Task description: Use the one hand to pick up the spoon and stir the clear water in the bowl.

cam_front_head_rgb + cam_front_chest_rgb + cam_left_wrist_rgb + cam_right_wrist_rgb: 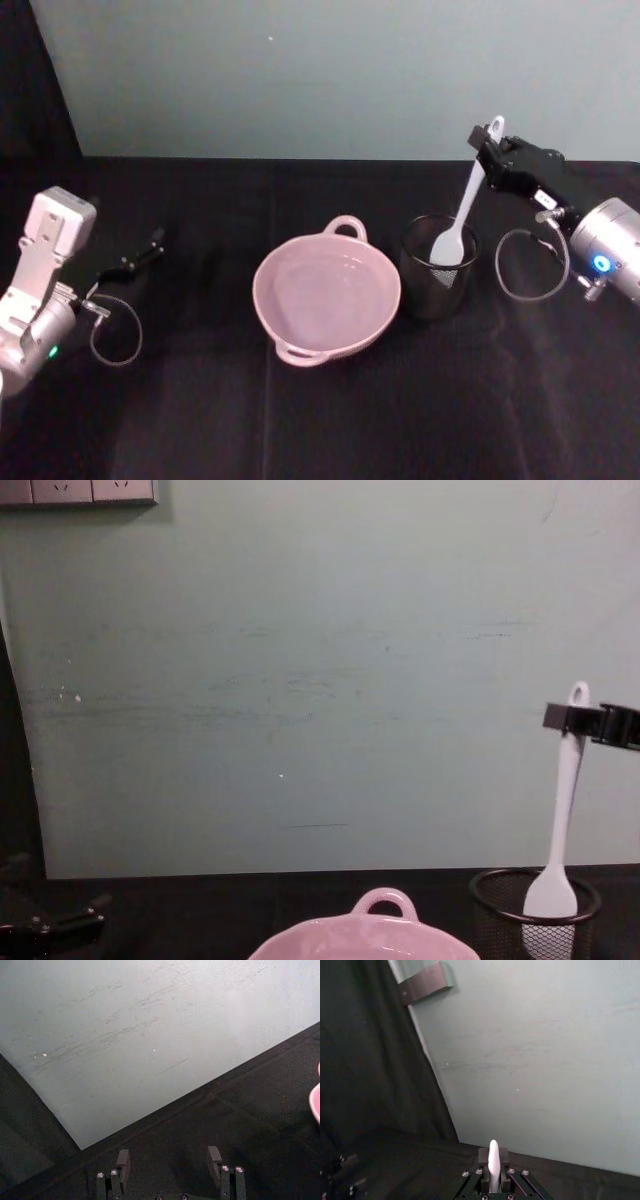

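Observation:
The pale pink bowl [290, 320] with loop handles sits mid-table; its rim also shows in the chest view [385, 898]. Clear water [330, 285] inside it is barely visible. The white spoon [462, 215] stands almost upright, its blade inside a black mesh cup [432, 285] just right of the bowl. My right gripper [487, 145] is shut on the top of the spoon's handle, near the hole; the handle tip [493, 1157] pokes out between the jaws. In the chest view the spoon [565, 800] hangs from that gripper [575, 718] into the cup [500, 920]. My left gripper [150, 245] is parked far left, open.
A black cloth covers the table [200, 420], with a pale green wall [330, 70] close behind it. Cable loops hang by both wrists. The left gripper's fingers [122, 1160] stand apart over bare cloth, with the bowl's edge [316, 1102] off to one side.

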### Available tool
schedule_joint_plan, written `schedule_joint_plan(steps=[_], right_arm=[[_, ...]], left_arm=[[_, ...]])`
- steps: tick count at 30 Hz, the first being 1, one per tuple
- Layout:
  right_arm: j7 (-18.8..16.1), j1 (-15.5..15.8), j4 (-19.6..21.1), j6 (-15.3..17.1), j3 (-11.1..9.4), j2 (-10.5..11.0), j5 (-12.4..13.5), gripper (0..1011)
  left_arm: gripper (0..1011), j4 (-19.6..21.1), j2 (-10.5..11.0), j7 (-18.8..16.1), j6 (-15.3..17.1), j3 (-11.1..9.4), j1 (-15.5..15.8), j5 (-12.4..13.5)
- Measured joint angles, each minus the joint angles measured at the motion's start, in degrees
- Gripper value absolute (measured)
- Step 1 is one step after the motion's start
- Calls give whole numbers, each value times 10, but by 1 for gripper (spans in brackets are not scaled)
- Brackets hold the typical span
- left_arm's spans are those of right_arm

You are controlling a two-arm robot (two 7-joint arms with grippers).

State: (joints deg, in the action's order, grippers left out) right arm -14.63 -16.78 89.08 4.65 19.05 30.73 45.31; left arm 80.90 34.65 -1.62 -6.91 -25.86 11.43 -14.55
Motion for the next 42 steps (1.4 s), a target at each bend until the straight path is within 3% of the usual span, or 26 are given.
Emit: schedule_joint_plan(steps=[6,12,33,42], right_arm=[[-6,-14,38,20,15,27,-54,114],[-13,-18,58,30,17,35,-80,114],[-14,-18,56,30,16,35,-78,114],[-19,-31,84,46,11,34,-99,114]], left_arm=[[1011,0,0,0,0,0,0,0],[1011,0,0,0,0,0,0,0],[1011,0,0,0,0,0,0,0],[1011,0,0,0,0,0,0,0]])
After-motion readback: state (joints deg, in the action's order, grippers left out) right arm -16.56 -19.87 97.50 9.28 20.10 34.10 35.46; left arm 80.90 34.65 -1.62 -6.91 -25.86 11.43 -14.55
